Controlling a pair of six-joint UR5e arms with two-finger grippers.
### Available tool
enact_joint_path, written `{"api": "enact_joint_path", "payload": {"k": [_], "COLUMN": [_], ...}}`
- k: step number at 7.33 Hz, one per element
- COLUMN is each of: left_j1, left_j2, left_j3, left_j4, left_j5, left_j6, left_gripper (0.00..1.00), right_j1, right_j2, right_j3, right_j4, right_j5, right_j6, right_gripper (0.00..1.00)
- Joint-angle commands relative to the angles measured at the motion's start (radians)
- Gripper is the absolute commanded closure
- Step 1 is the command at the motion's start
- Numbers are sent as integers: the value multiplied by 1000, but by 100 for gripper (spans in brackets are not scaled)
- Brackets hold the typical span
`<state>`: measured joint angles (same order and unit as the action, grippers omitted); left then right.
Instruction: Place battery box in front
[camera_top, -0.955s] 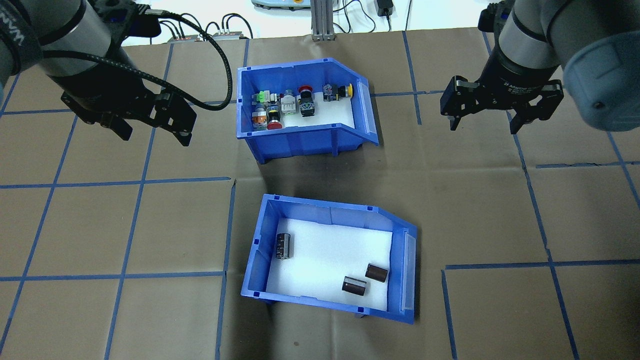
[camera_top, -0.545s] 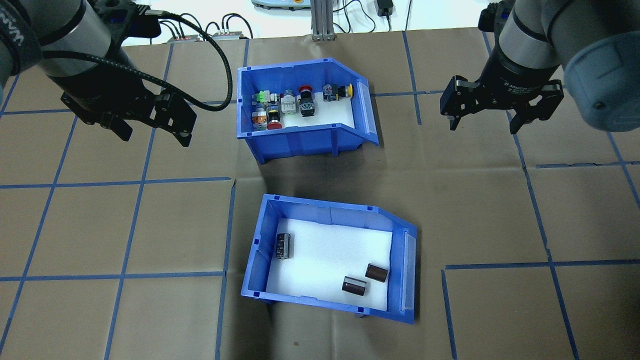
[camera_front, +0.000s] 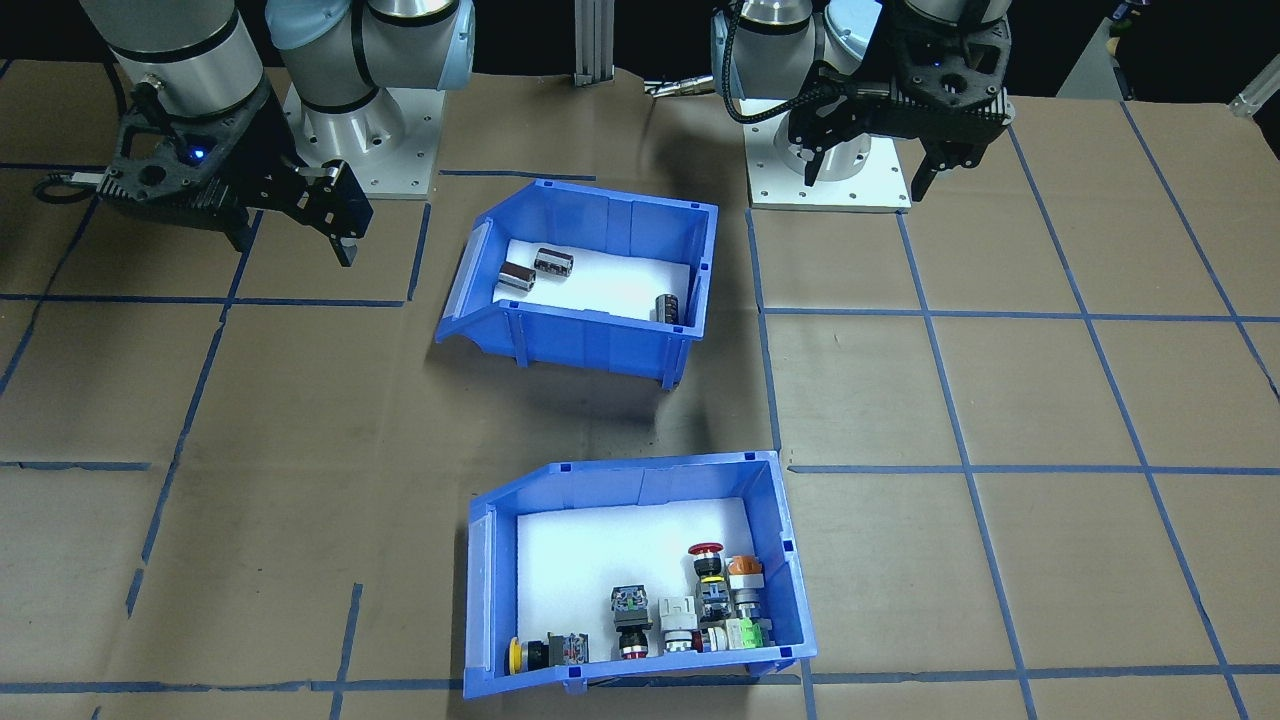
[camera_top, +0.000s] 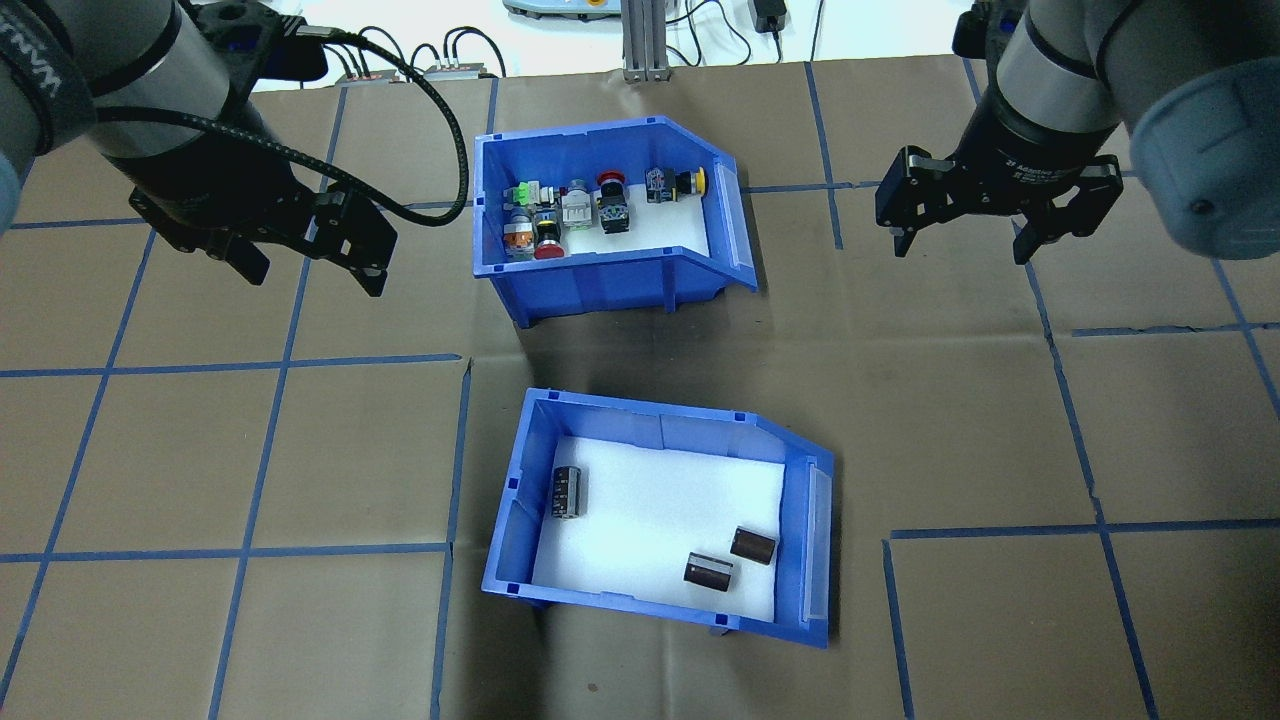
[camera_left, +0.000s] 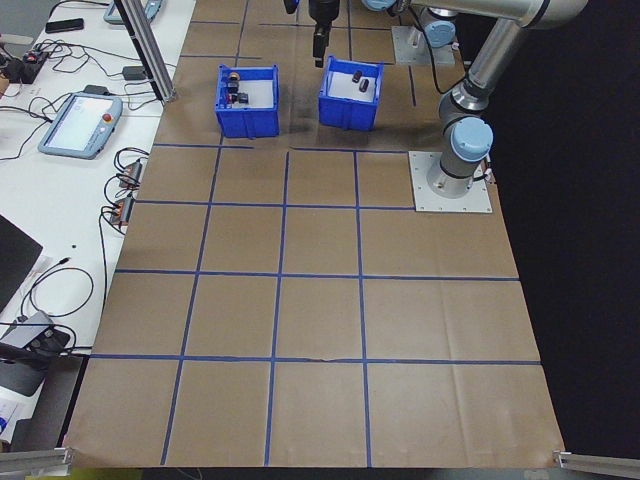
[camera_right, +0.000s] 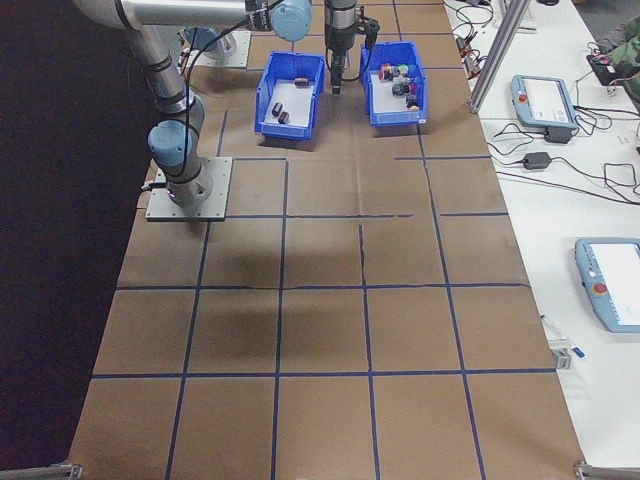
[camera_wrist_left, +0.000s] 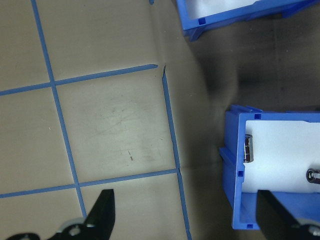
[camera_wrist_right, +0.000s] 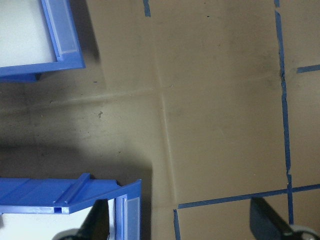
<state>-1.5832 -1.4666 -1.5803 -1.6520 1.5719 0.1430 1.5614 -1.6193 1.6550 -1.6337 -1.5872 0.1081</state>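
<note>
Table (camera_top: 900, 400): covered in brown paper marked off by a grid of blue tape lines.

Battery box (camera_top: 640, 420): blue open-top bin with a white liner, standing on the table near the middle, on the side closer to the robot's base. It is skewed slightly against the tape grid, its sloped open lip toward the robot's right. Nothing touches it.

Second blue bin (camera_top: 600, 275): same build, standing farther from the robot, directly beyond the battery box with a strip of bare paper between them. It holds a row of colourful push-buttons and switches (camera_top: 600, 205) gathered along its far wall.

Left gripper (camera_top: 305, 265): hanging in the air above the table, to the left of the second bin and well apart from both bins. Jaws spread wide, nothing between them; the left wrist view shows the fingertips (camera_wrist_left: 102, 215) apart, the left one over bare paper, the right one in front of the battery box's edge, with a corner of the battery box at the right of that view.

Right gripper (camera_top: 960, 245): hanging in the air to the right of the second bin, well apart from both bins. Jaws likewise spread, holding nothing.

Cells (camera_top: 567, 492): three dark cylinders lying on the battery box liner, one against the left wall, two close together near the right, open end.
</note>
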Motion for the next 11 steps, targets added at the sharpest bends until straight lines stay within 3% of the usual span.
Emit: {"api": "enact_joint_path", "payload": {"k": [1, 2, 4, 5, 6, 7, 9, 11], "left_j1": [0, -1, -12, -23, -32, -62, -188, -366], "left_j2": [-38, -25, -3, 15, 38, 79, 92, 98], "left_j3": [-33, -58, -134, -176, -220, -283, -397, -447], "left_j4": [188, 208, 207, 193, 186, 179, 199, 254], "left_j5": [-1, 5, 7, -9, -15, -60, -69, -62], "left_j6": [-20, -48, -379, -531, -776, -953, -1326, -1573], "left_gripper": [1, 1, 1, 1, 1, 1, 1, 1], "right_j1": [2, 2, 5, 8, 21, 52, 164, 283], "right_j2": [13, 39, 145, 203, 263, 307, 418, 514], "right_j3": [-10, -23, -108, -160, -217, -266, -375, -495], "right_j4": [-18, -20, -49, -58, -57, -58, -51, -46], "right_j5": [-2, -2, 9, 19, 71, 79, 76, 59], "right_j6": [-206, -317, -453, -540, -673, -780, -858, -1077], "right_gripper": [0, 0, 0, 0, 0, 0, 0, 0]}}
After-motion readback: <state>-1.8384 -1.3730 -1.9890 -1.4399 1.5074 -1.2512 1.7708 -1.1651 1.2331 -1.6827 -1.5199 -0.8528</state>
